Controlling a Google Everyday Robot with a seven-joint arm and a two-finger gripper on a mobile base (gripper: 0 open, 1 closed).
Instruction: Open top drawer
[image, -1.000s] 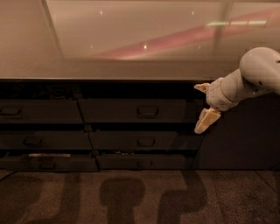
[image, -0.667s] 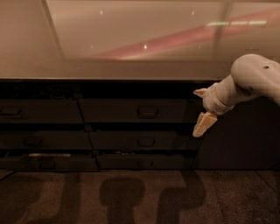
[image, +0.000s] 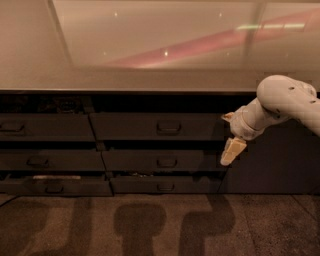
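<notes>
Floor (image: 260, 225): nearest, carrying shadows. Lower drawers (image: 135, 161): shallower dark fronts with the same pulls. Risk: a reach made too low may hook a lower pull instead, or strike the panel and slip off. Top drawer (image: 125, 127): widest dark grey front, directly beneath the desk (image: 150, 80) edge, with a central pull handle (image: 169, 127). Gripper (image: 230, 134): at that front's right end, handle well to its left, apparently spread wide, holding nothing.
</notes>
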